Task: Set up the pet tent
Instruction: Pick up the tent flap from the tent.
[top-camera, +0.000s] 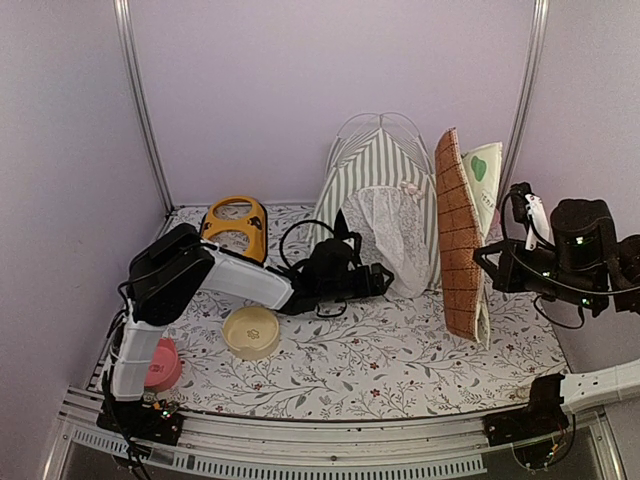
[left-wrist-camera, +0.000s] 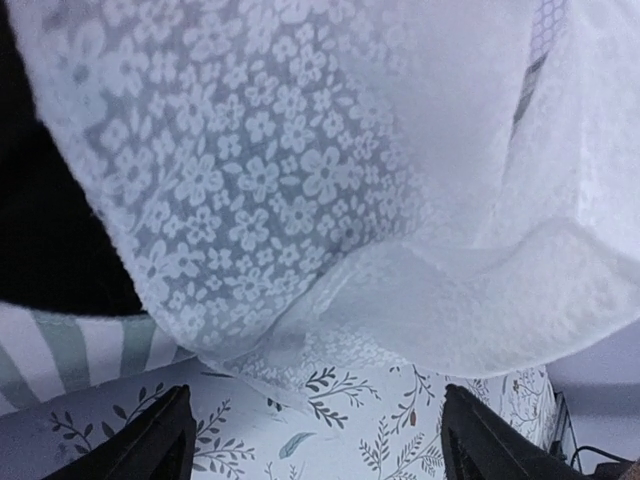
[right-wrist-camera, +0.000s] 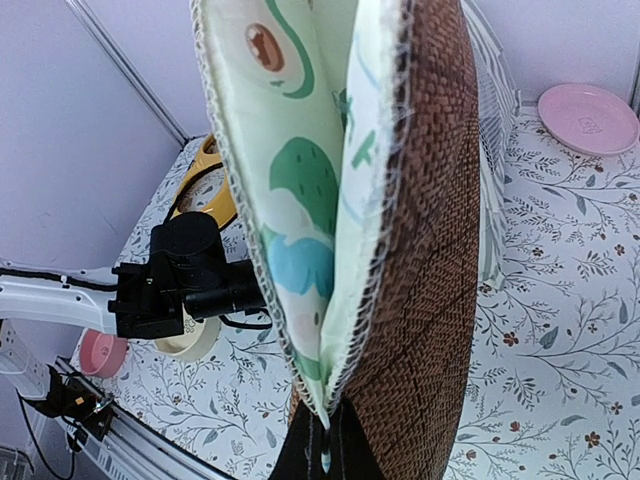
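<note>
The tent (top-camera: 385, 195) stands upright! The left gripper (left-wrist-camera: 315, 445), wide open and empty, hovers at its lace flap (left-wrist-camera: 300, 180); the right gripper (right-wrist-camera: 322, 452) pinches the mat (right-wrist-camera: 420, 230) on edge just right of it. Next, likely: part flap, slide mat inside.

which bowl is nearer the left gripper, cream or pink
The cream bowl, mid-table near the left gripper; the pink bowl sits back by that arm's base.
</note>
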